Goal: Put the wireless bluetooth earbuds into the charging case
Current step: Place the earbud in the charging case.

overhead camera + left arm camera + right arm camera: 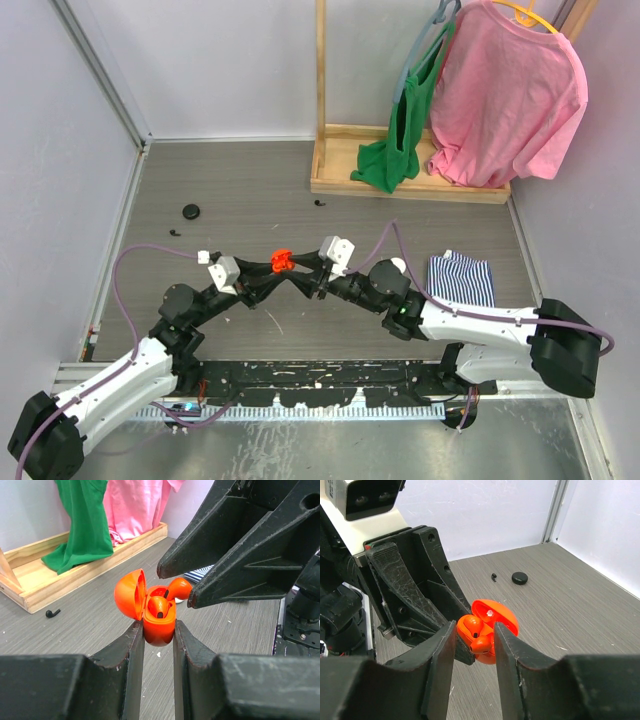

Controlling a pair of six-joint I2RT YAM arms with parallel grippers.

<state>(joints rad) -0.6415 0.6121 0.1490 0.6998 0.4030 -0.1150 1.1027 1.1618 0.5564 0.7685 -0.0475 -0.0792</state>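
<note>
An orange charging case is held above the table, its lid swung open. My left gripper is shut on the case's lower body. One orange earbud sits in its socket. A second orange earbud lies tilted on the case's rim beside it, partly in. My right gripper meets the case from the opposite side. Its jaws stand a little apart around that second earbud, with a gap on one side.
A black round case and a black earbud lie at the far left. Another black earbud lies by the wooden rack holding green and pink shirts. A striped cloth sits on the right.
</note>
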